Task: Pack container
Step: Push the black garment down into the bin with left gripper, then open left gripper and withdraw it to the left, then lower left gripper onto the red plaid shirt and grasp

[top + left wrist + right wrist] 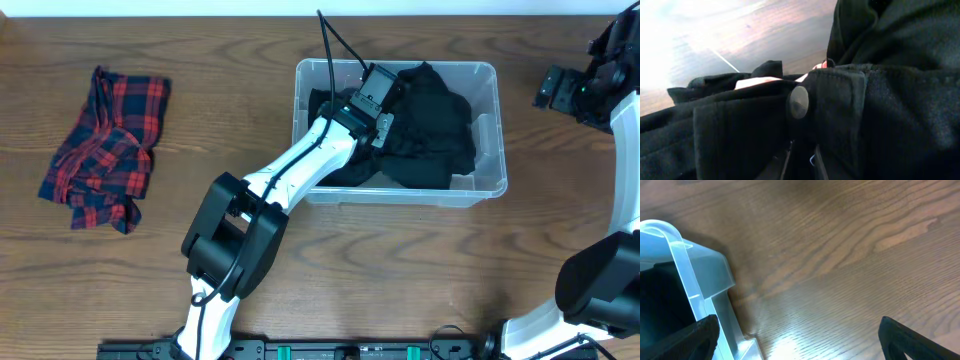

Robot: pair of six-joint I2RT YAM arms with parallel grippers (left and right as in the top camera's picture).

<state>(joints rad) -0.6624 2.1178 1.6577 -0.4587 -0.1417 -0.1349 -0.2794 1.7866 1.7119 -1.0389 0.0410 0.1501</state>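
Note:
The clear plastic container (pixel 497 182) stands at the back middle of the table, with a black garment (pixel 435 125) piled inside it. My left gripper (pixel 374 100) reaches into the container's left half, down on the black garment. In the left wrist view its fingers (pixel 802 161) sit close together, buried in the black cloth (pixel 900 110) below a grey snap button (pixel 799 102). My right gripper (pixel 560 88) hangs open and empty over bare table to the right of the container. In the right wrist view its fingers (pixel 797 340) are spread wide beside the container's corner (pixel 685 265).
A red and navy plaid shirt (pixel 105 150) lies crumpled on the table at the far left, well apart from the container. The wooden table (pixel 420 270) runs in front of the container. The left arm (pixel 290 170) crosses the container's front left rim.

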